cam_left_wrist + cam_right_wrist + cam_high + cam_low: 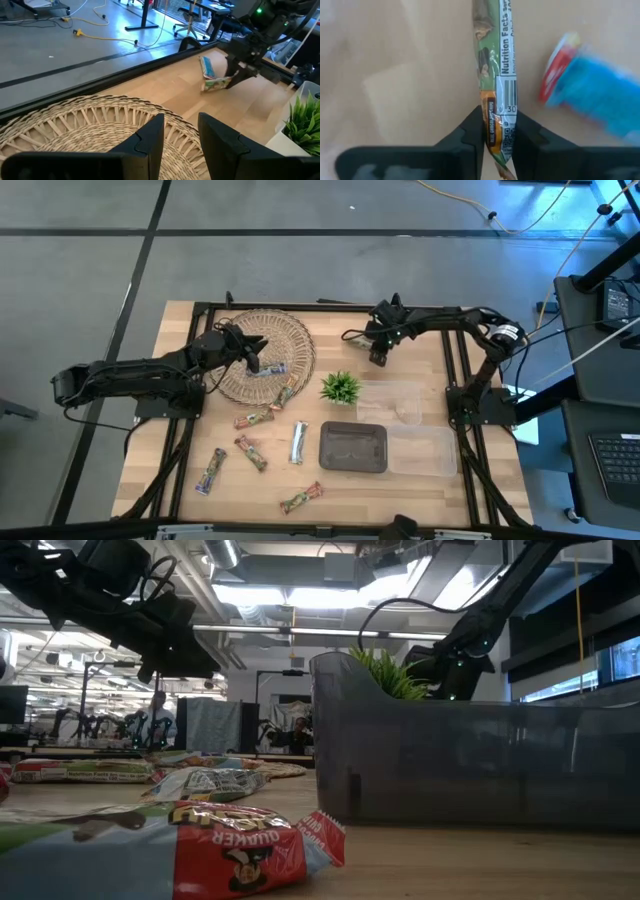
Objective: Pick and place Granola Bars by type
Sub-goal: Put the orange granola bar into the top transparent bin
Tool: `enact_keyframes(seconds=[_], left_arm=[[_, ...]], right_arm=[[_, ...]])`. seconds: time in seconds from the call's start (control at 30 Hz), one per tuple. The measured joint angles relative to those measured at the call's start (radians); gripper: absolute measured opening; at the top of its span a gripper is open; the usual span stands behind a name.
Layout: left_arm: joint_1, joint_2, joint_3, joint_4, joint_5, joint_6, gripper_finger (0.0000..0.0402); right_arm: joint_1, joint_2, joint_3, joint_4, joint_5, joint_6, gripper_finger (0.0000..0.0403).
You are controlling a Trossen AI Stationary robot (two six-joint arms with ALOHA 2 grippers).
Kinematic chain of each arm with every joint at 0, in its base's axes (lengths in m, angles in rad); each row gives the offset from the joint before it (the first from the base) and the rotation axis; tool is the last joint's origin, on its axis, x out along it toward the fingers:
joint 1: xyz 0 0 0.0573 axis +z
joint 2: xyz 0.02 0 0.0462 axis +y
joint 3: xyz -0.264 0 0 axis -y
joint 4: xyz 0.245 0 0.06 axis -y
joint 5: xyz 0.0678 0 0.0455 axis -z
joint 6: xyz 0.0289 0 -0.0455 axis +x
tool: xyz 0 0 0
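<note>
Several wrapped granola bars lie flat on the wooden table, among them a silver bar (298, 442), tan and red bars (254, 417) (250, 452) and one at the near edge (301, 498). A blue bar (277, 370) lies on the round wicker tray (290, 335). My left gripper (180, 135) hovers open over the tray (75, 125). My right gripper (497, 127), at the table's far side (378, 356), is shut on a green bar (492, 45). Beside the green bar, a second blue bar (592, 95) lies on the wood. My right gripper pinches the green bar between its two fingers at the barcode end (496, 112). The wrapper stands on edge in the gap. The fingers slant down from above, as the left wrist view shows (239, 75). The bar's free end (212, 85) sticks out sideways, low over the wood.
A small green plant (341, 387) stands mid-table. Near it are a dark tray (352, 447) and two clear containers (392, 402) (428, 450). A black frame (455, 340) borders the table. In the low view, a red-labelled bar (235, 852) lies close in front.
</note>
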Motion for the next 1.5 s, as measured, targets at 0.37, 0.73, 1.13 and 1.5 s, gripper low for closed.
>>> enact_keyframes(seconds=[0.37,0.73,1.13,1.5], left_arm=[[0.0,0.0,0.0,0.0,-0.008,0.0,0.0114],[0.0,0.0,0.0,0.001,-0.019,0.0,0.0114],[0.0,0.0,0.0,0.001,-0.019,-0.001,0.0114],[0.0,0.0,-0.001,0.001,-0.017,-0.01,0.0114]], right_arm=[[0.002,-0.253,0.001,-0.139,-0.005,0.117,0.0068],[0.167,-0.631,0.001,-0.387,-0.114,0.43,0.0066],[0.555,-0.775,-0.003,-0.577,-0.042,0.751,0.0064],[0.69,-0.699,-0.149,-0.507,0.078,0.807,0.006]])
